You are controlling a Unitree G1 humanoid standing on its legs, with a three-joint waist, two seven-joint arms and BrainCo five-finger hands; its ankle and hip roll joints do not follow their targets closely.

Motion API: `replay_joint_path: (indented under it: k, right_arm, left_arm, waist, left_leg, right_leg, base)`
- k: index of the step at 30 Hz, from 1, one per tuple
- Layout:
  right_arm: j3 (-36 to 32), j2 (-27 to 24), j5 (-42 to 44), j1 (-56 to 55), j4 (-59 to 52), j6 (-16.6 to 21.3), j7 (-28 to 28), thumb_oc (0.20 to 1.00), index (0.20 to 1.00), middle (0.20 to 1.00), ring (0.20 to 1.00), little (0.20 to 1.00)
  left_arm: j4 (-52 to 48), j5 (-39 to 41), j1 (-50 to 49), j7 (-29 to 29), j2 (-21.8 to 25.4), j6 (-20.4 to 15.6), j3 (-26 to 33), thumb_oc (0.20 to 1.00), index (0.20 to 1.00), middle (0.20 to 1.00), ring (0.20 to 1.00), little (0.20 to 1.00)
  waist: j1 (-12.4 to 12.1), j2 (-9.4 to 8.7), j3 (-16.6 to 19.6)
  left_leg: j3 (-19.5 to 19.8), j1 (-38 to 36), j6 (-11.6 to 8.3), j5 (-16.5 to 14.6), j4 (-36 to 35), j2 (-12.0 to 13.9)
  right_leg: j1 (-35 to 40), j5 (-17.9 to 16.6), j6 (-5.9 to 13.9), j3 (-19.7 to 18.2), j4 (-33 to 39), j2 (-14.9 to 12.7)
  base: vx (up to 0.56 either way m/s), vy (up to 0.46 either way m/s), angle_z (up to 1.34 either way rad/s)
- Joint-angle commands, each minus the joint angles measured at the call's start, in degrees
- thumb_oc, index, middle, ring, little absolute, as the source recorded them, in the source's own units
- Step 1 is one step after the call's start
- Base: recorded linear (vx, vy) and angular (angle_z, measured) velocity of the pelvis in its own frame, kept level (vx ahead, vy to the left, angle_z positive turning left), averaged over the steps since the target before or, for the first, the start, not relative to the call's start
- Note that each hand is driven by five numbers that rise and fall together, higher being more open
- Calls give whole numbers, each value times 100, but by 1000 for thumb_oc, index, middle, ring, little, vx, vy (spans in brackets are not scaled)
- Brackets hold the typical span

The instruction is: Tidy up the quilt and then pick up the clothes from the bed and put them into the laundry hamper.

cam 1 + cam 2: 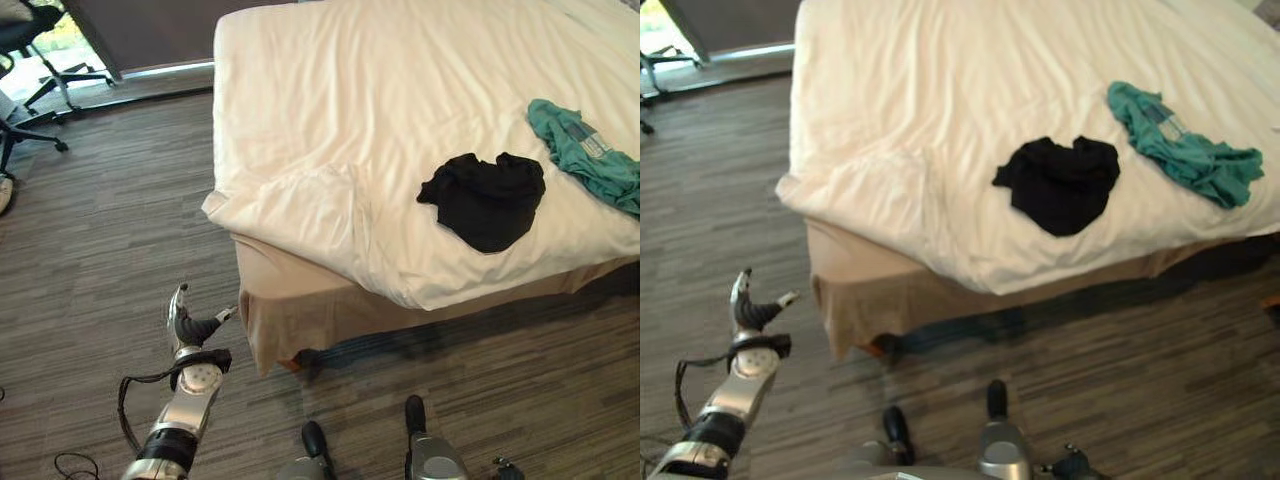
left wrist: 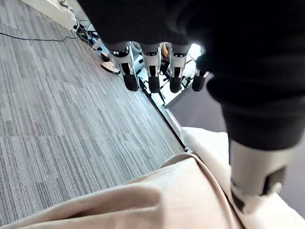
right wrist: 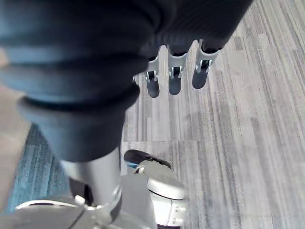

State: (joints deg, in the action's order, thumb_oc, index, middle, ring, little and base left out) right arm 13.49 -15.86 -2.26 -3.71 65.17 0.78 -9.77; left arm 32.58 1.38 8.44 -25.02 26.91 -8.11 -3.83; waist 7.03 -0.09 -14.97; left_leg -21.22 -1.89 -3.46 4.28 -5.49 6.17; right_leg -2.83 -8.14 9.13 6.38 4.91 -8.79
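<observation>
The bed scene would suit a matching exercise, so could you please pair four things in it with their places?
1. black garment
2. teal garment
3. quilt
4. left hand

a. over the floor beside the bed's corner
b. near the bed's right edge
c. spread over the bed
d. middle of the near part of the bed

Pairs: 1-d, 2-b, 3-c, 4-a

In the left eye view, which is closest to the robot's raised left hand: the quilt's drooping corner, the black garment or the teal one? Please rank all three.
From the left hand, over the floor beside the bed:
1. Quilt corner, hanging at the bed's near left edge.
2. Black garment, bunched on the quilt near the front edge.
3. Teal garment, farthest, at the bed's right side.
</observation>
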Motion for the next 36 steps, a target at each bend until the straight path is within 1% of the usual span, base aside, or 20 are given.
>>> replay_joint_path:
  k: [1,4,5,7,13,15,16,20,24,25,26,27,28,29,30,31,32,33,34,36]
  right_arm:
    - [-18,-213,-148,456,32,54,-40,1000,1000,1000,1000,1000]
    - [74,-310,-174,596,31,62,-75,1000,1000,1000,1000,1000]
    - [191,-416,-152,719,42,84,-113,1000,1000,1000,1000,1000]
    - [267,-428,-123,782,71,75,-131,1000,1000,1000,1000,1000]
    - [452,-438,64,940,218,132,-190,1000,1000,1000,1000,1000]
    - [489,-441,125,1012,308,143,-187,1000,1000,1000,1000,1000]
    - [494,-436,170,1025,326,146,-187,1000,1000,1000,1000,1000]
    - [559,-427,206,1069,419,116,-161,1000,1000,1000,1000,1000]
    - [517,-522,72,1201,426,61,-224,1000,1000,1000,1000,1000]
    - [524,-579,-63,1267,359,66,-283,1000,1000,1000,1000,1000]
    - [578,-668,-294,1357,255,63,-387,1000,1000,1000,1000,1000]
    - [614,-814,-593,1428,-61,87,-509,1000,1000,1000,1000,1000]
    - [540,-1166,-951,1344,-1186,170,-542,1000,1000,1000,1000,1000]
    - [543,-1175,-953,1331,-1204,159,-537,1000,1000,1000,1000,1000]
    - [347,-1563,-1184,1170,-2452,257,-461,1000,1000,1000,1000,1000]
    - [347,-1572,-1185,1156,-2471,246,-455,1000,1000,1000,1000,1000]
    - [194,-1873,-1320,1077,-3385,338,-352,733,733,733,733,733]
    - [193,-1881,-1320,1063,-3403,329,-345,551,551,551,551,551]
    - [123,-2038,-1338,1104,-3904,373,-274,200,200,200,200,200]
    - [17,-2485,-1342,1424,-4921,499,-62,200,200,200,200,200]
  left_arm:
    - [-515,-935,2167,-433,1410,-296,-305,1000,1000,1000,1000,1000]
    - [-189,-1182,2972,-511,1653,-130,-786,1000,1000,1000,1000,1000]
    - [313,-1424,3815,-580,1807,77,-1326,1000,1000,1000,1000,1000]
    - [731,-1637,4447,-538,1887,207,-1797,1000,1000,1000,1000,1000]
    - [1952,-2142,5736,-236,1735,511,-2959,1000,1000,1000,1000,1000]
    - [2586,-2361,5955,69,1546,591,-3299,429,429,429,429,429]
    - [2853,-2544,5958,225,1471,657,-3456,200,200,200,200,200]
    - [3509,-2940,5503,587,1018,833,-3479,200,200,200,200,200]
    - [3813,-3093,4454,665,713,1045,-3036,200,200,200,200,200]
    - [3827,-3103,4161,606,700,1077,-2882,385,385,385,385,385]
    - [3784,-3098,3809,543,702,1105,-2684,1000,1000,1000,1000,1000]
    - [3675,-3080,3314,468,728,1133,-2429,1000,1000,1000,1000,1000]
    - [3607,-2991,2424,431,858,1083,-1886,1000,1000,1000,1000,1000]
    - [3597,-2994,2407,433,856,1085,-1877,1000,1000,1000,1000,1000]
    - [3741,-2789,1498,447,870,1041,-1199,1000,1000,1000,1000,1000]
    - [3733,-2791,1482,448,866,1043,-1192,1000,1000,1000,1000,1000]
    - [3921,-2576,826,489,795,1041,-688,1000,1000,1000,1000,1000]
    - [3913,-2578,813,490,791,1043,-682,1000,1000,1000,1000,1000]
    - [4030,-2366,429,525,704,1035,-352,1000,1000,1000,1000,1000]
    - [4213,-1988,-294,603,520,1039,254,1000,1000,1000,1000,1000]
  waist:
    - [185,-256,-506]
    - [255,-247,-611]
    - [377,-238,-784]
    - [431,-218,-869]
    - [550,-169,-1071]
    - [586,-142,-1115]
    - [603,-134,-1132]
    - [623,-105,-1117]
    - [572,-44,-961]
    - [537,-31,-915]
    - [489,-3,-872]
    - [414,20,-829]
    - [385,22,-751]
    - [393,26,-747]
    - [321,6,-659]
    - [329,10,-655]
    - [233,3,-581]
    - [241,7,-577]
    - [154,2,-538]
    - [-86,-26,-464]
  left_leg:
    - [-292,-99,-510,-356,52,234]
    - [-398,117,-527,-306,89,272]
    - [-462,318,-550,-238,131,317]
    - [-501,457,-568,-199,166,356]
    - [-541,615,-591,-136,177,410]
    - [-591,601,-599,-124,165,423]
    - [-616,570,-602,-123,157,437]
    - [-657,391,-600,-163,148,440]
    - [-667,83,-586,-259,126,421]
    - [-660,21,-581,-282,126,409]
    - [-644,-45,-576,-306,119,395]
    - [-621,-106,-575,-326,116,377]
    - [-613,-249,-575,-353,101,362]
    - [-610,-254,-575,-354,100,362]
    - [-631,-386,-574,-391,80,349]
    - [-628,-390,-574,-392,79,349]
    - [-600,-458,-560,-413,63,330]
    - [-595,-460,-560,-413,62,330]
    - [-556,-489,-553,-419,55,317]
    - [-451,-503,-524,-428,49,304]
  right_leg:
    - [-392,675,343,-87,-312,-152]
    - [-701,636,348,-187,-373,-98]
    - [-975,618,361,-257,-454,-60]
    - [-1120,622,358,-262,-505,-32]
    - [-1368,611,374,-288,-554,18]
    - [-1399,613,374,-314,-572,25]
    - [-1387,618,373,-319,-579,26]
    - [-1250,667,340,-330,-578,23]
    - [-933,738,295,-326,-545,-7]
    - [-854,752,288,-318,-534,-16]
    - [-776,764,283,-307,-525,-28]
    - [-692,779,274,-288,-518,-38]
    - [-543,816,265,-269,-502,-39]
    - [-537,817,266,-266,-501,-39]
    - [-410,832,268,-258,-484,-50]
    - [-403,832,269,-255,-482,-50]
    - [-306,842,268,-224,-477,-71]
    - [-300,843,269,-218,-475,-72]
    - [-241,838,270,-184,-460,-82]
    - [-141,849,265,-99,-458,-126]
  base:
    - [-52,-14,5]
    - [-60,-28,-22]
    - [-36,-40,-53]
    - [-19,-39,-31]
    - [5,-20,-18]
    - [14,17,-18]
    - [29,22,-12]
    - [36,14,-6]
    - [57,25,-3]
    - [34,21,-11]
    - [51,27,-10]
    - [69,60,-6]
    - [52,48,-2]
    - [62,92,-4]
    - [29,51,-5]
    - [39,76,-5]
    - [0,0,0]
    - [12,31,2]
    - [0,0,0]
    - [-15,4,9]
